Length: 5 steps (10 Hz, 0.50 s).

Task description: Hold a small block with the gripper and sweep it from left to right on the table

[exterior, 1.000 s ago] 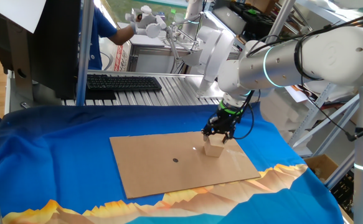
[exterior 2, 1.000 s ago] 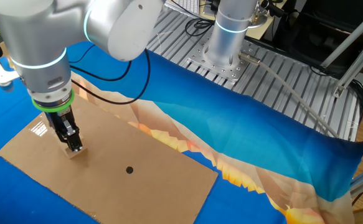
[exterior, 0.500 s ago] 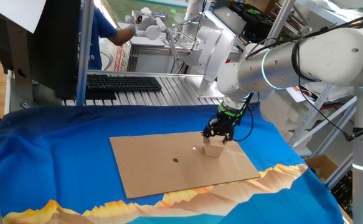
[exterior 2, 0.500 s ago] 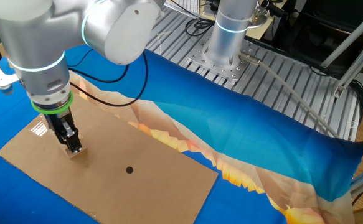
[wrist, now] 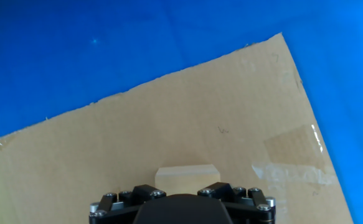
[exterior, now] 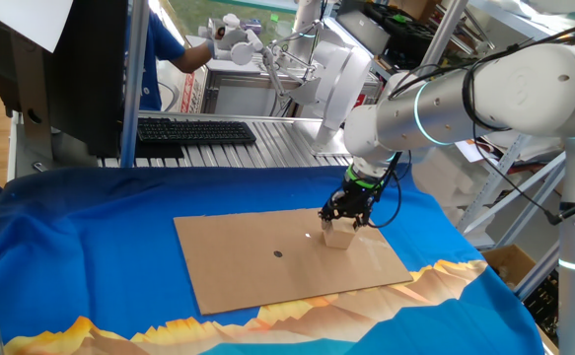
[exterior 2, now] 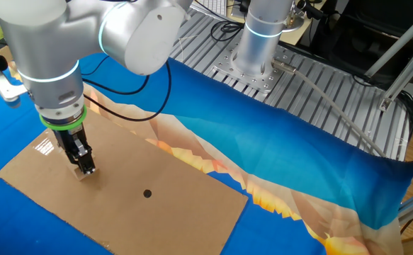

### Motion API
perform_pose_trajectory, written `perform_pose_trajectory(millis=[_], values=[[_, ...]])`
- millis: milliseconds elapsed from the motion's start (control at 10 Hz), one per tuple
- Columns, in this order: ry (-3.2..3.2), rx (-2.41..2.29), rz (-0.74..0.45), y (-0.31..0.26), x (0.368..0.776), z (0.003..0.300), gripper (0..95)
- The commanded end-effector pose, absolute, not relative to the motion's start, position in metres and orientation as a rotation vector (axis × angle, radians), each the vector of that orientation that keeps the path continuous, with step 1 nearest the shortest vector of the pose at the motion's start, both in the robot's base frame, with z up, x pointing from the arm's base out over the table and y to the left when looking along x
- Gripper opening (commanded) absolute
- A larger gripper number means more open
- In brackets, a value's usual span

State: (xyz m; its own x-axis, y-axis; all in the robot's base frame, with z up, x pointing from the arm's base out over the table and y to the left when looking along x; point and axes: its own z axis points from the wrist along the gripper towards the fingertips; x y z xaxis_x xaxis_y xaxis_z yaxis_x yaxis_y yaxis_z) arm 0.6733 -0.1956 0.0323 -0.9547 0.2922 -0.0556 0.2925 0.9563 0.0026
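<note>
My gripper (exterior: 344,218) is clamped on the small block (exterior: 339,236), pressing it down on the cardboard sheet (exterior: 267,281). The block sits near the sheet's right end, well apart from the dark dot (exterior: 278,253), on the blue table (exterior: 80,256).

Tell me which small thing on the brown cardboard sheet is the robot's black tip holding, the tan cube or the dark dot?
The tan cube: the gripper sits right on it, jaws around it. The dark dot lies apart, untouched.
</note>
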Motion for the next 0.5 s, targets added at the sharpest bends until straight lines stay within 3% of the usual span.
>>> perform_pose_trajectory(millis=[100,200,400,500], values=[[3.061,0.433,-0.009,-0.1964,0.6738,0.0318,76.0],[3.063,0.422,-0.008,-0.1964,0.6738,0.0318,57.0],[3.064,0.415,0.002,-0.1965,0.6738,0.0318,57.0],[3.065,0.414,0.006,-0.1965,0.6738,0.0318,38.0]])
